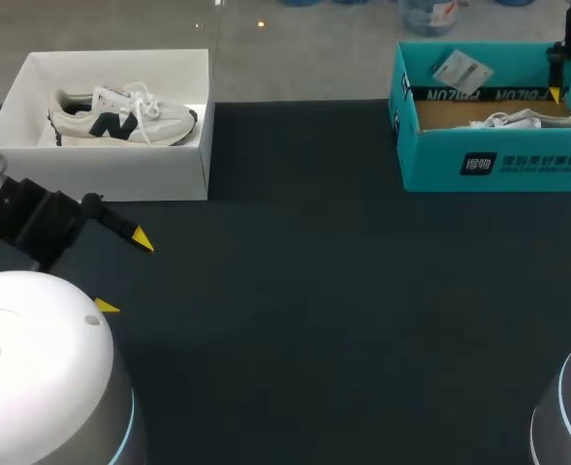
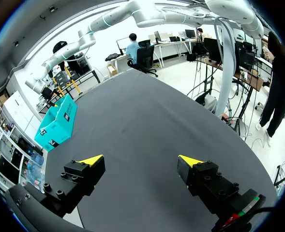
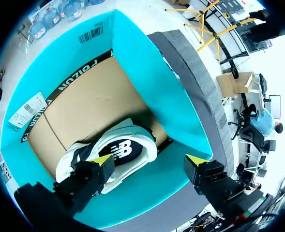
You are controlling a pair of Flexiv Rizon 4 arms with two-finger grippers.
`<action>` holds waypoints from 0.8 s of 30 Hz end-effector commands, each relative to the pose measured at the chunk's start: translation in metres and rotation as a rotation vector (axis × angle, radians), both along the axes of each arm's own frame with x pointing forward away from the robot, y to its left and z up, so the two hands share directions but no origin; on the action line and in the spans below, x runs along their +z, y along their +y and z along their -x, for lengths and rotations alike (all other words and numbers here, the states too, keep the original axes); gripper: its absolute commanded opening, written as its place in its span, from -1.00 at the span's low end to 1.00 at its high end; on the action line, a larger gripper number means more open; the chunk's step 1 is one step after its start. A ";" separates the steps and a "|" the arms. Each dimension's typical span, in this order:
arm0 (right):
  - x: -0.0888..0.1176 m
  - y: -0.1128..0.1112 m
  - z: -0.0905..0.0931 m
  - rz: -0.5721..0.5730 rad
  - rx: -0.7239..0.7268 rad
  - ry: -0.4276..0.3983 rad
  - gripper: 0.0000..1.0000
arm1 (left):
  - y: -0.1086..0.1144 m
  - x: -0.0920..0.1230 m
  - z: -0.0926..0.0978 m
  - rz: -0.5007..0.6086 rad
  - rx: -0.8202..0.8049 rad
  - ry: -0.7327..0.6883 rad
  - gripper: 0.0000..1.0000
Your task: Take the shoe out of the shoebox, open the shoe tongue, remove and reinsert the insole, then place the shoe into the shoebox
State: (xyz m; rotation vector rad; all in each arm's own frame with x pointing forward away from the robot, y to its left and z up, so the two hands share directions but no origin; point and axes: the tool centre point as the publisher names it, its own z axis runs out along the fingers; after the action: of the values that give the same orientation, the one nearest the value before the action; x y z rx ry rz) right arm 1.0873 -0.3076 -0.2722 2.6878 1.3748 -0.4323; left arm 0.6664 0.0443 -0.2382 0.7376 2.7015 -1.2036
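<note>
Surface (image 1: 314, 291): dark mat, bare across the middle and near side. Left arm (image 1: 33, 368) fills the near-left corner w/ its white housing. The right arm shows at the far-right edge, above the teal shoebox (image 1: 498, 165), and in the near-right corner. That box sits far right on the surface, lid off, brown cardboard floor inside. White box (image 1: 111, 184) sits far left, also w/o lid, well apart from the teal one. Shoe (image 3: 118, 150) lies inside the teal shoebox, toward its right part, on the cardboard: white w/ a dark side patch, seemingly on its side. Second shoe (image 1: 120, 121), white w/ navy mark and white laces, lies in the white box, toe pointing right. Left claw (image 2: 141, 160) hangs over bare surface just near of the white box, fingers spread wide, nothing btwn them. Right claw (image 3: 149, 159) hangs above the teal shoebox, also spread wide and holding nothing; in the wrist view one tip lines up over the shoe, the other over the box's teal wall. Can't tell if either tip touches. Small white paper tag (image 1: 459, 70) rests against the box's far-left inner corner.
</note>
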 end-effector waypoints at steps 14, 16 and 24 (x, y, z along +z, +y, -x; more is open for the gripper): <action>0.085 0.070 0.046 0.045 0.072 -0.139 1.00 | 0.000 0.000 -0.001 -0.003 -0.002 0.002 1.00; 0.085 0.070 0.046 0.045 0.072 -0.139 1.00 | 0.000 0.000 -0.001 -0.003 -0.002 0.002 1.00; 0.085 0.070 0.046 0.045 0.072 -0.139 1.00 | 0.005 0.015 -0.015 -0.039 -0.085 -0.092 1.00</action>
State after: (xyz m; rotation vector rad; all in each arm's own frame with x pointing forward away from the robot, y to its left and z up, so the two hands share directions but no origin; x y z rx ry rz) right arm 1.0452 -0.2375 -0.1863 2.5987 1.4075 -0.2984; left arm 0.6707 0.0452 -0.2364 0.7673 2.6778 -1.1837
